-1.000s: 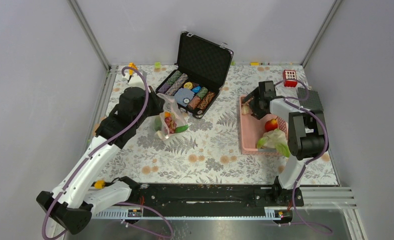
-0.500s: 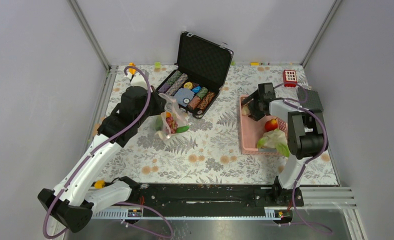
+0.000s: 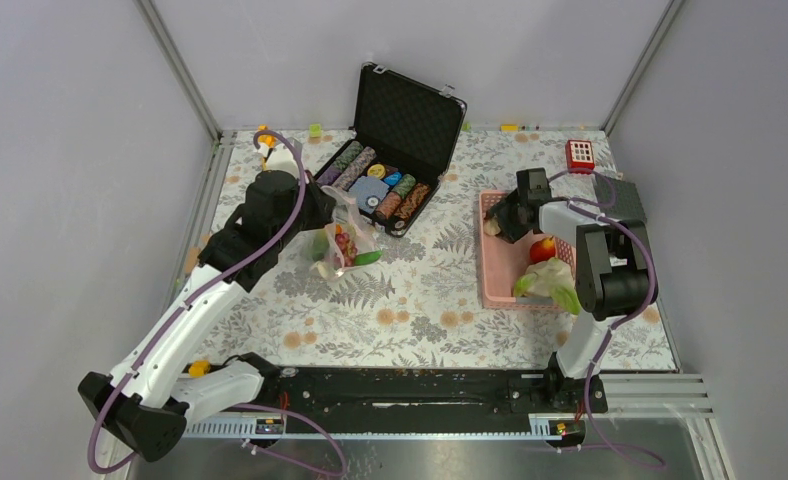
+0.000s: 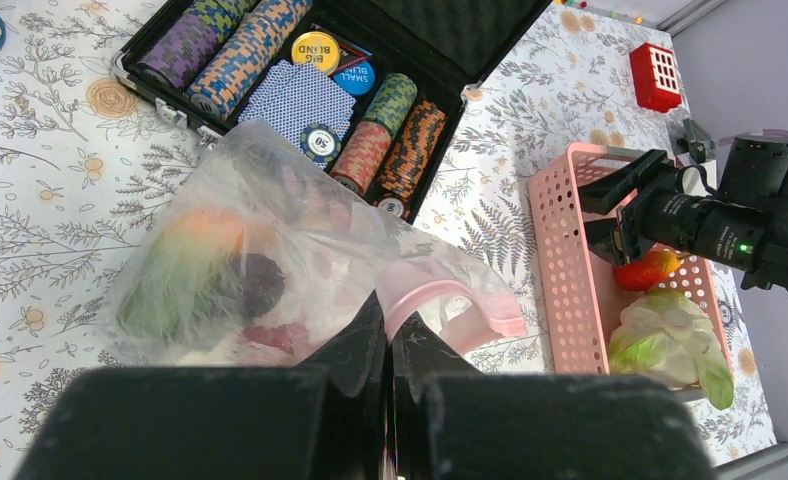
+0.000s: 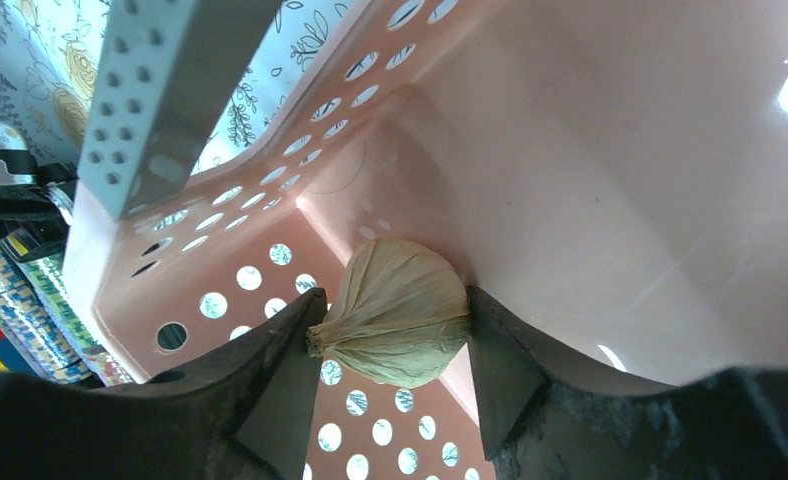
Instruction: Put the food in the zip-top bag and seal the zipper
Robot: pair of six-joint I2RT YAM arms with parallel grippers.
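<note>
Left end effector [image 4: 390, 330]: its fingers are pressing together, clamping on the mouth edge of the zip-top bag [image 4: 270, 220] right at the fingertips.
Zip-top bag: it is hanging just ahead of the left end effector, with its clear, bulging body spreading out ahead and to the left over the floral worktop [image 3: 410, 300].
Zipper [image 4: 450, 300]: the pale-pink strip is curling in an open loop just ahead and right of the left fingertips, so the mouth is standing unsealed.
Food in the bag: an orange-green mango [image 4: 185, 265] and red grapes [image 4: 255, 285] are lying inside, ahead-left of the left end effector. The other pieces are too blurred by the plastic to name.
Right end effector [image 5: 395, 300]: it is reaching down into the pink basket [image 5: 570, 150]. Its fingers [image 5: 280, 390] are standing on either side of a tan garlic-like bulb [image 5: 400, 330], and both are touching its sides.
Tan garlic-like bulb: it is sitting between the right fingers, in a corner of the basket against the perforated wall.
Red fruit [image 3: 543, 248]: it is lying in the same basket behind the right end effector, nearer the arm's base.
White-green leafy piece [image 3: 548, 282]: it is lying farther back again, just beside the red fruit.
Poker chip case [image 4: 440, 30]: it is standing open beyond the bag, ahead of the left end effector, holding rows of striped chips [image 4: 230, 40].
</note>
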